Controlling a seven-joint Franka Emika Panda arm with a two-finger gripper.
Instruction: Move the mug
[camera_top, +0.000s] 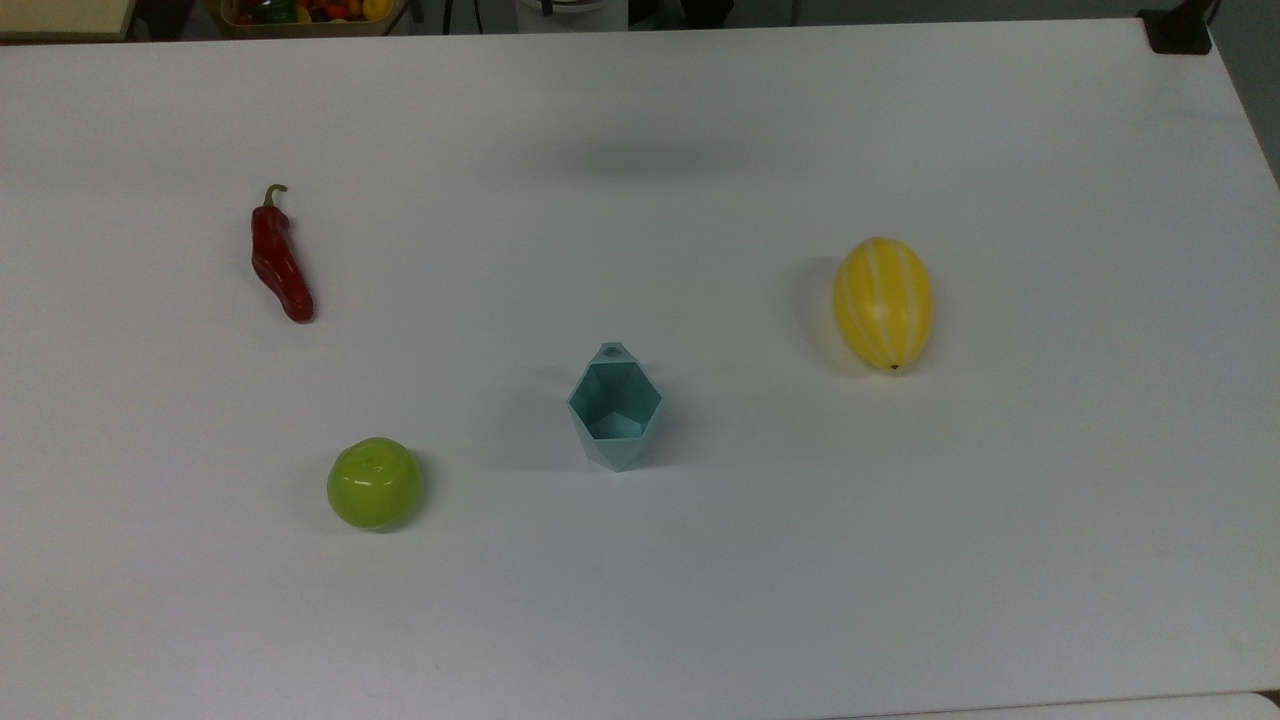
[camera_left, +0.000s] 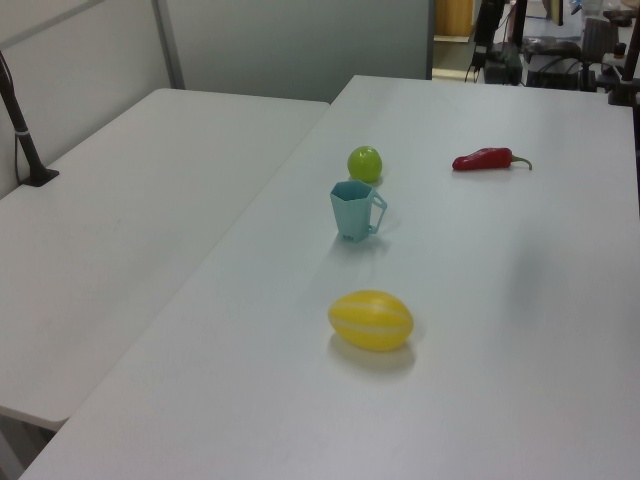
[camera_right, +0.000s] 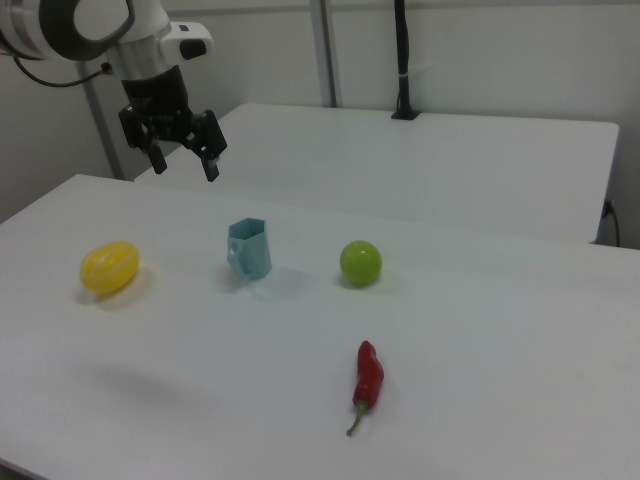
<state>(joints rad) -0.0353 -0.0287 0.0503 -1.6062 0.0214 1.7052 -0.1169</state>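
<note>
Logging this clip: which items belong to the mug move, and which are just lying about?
Job:
the mug, upright and untouched
the gripper, open, raised above the table

Lying about:
the red chili pepper
the green apple
the yellow striped melon

Matt white desk (camera_top: 700, 600), smooth; matt teal plastic mug (camera_top: 614, 406), flat-faceted; glossy green apple (camera_top: 374, 483); glossy red chilli (camera_top: 280, 262); satin yellow striped melon (camera_top: 884, 302); black pincer (camera_right: 183, 167), dull finish.
</note>
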